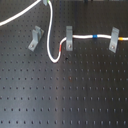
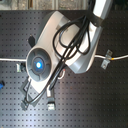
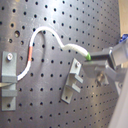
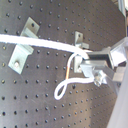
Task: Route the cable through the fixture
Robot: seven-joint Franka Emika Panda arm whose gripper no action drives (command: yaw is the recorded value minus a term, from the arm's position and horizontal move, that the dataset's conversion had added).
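Observation:
The white cable (image 1: 49, 37) comes in from the first exterior view's left, rises to my gripper (image 1: 46, 2) at the top edge, and drops in a loop. Its red band (image 1: 61, 47) lies just before the middle upright clip (image 1: 68, 37). The blue and yellow bands lie beyond that clip. The slanted gray fixture (image 1: 35, 39) stands left of the loop, and the cable is not in it. In the first wrist view my gripper (image 3: 92, 61) is shut on the cable (image 3: 50, 32) just above the fixture (image 3: 74, 79). The second wrist view shows the same grip (image 4: 89, 62).
A second upright clip (image 1: 115, 40) holds the cable at the first exterior view's right. The black perforated board (image 1: 65, 95) fills the scene. In the second exterior view the arm (image 2: 65, 45) hides most of the board; several clips show.

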